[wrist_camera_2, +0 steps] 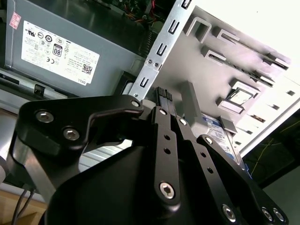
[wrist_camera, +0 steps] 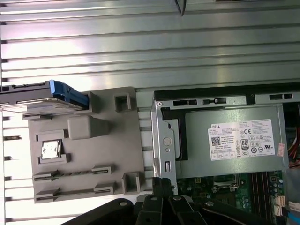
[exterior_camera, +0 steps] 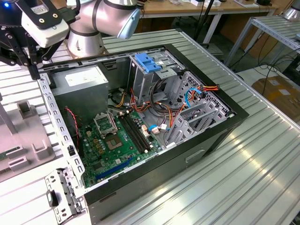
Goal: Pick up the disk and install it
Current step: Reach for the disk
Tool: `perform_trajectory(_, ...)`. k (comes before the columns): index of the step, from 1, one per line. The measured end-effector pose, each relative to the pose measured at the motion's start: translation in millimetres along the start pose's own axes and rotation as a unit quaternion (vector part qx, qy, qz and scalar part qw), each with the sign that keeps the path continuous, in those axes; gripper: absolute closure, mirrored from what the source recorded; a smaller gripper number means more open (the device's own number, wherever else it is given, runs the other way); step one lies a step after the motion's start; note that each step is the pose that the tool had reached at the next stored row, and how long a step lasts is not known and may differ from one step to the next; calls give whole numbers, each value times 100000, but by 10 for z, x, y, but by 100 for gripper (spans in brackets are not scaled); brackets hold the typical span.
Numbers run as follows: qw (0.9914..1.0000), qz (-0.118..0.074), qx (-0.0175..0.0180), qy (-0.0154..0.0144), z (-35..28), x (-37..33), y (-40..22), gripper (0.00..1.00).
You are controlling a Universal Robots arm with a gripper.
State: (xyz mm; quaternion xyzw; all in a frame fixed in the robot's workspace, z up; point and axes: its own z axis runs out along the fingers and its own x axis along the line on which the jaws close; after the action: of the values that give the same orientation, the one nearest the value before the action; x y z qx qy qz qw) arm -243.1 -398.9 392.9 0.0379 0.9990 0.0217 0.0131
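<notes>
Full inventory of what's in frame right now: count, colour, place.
disk: one, silver-grey with blue side rails, lying on the fixture tray, outside the case
fixture tray: one, grey, on the table beside the case
computer case: one, black, open, on the table
power supply: one, grey with white sticker, inside the case
motherboard: one, green, on the case floor
latch: one, blue, atop the metal drive cage
table: one, ribbed silver
robot arm: one, silver-grey, behind the case
gripper: one, black, above the case edge by the power supply
</notes>
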Motion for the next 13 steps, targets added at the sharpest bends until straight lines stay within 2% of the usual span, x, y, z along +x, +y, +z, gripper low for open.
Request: perform_trajectory(13, 100000, -6, -4, -1, -3, 129, -10, 89)
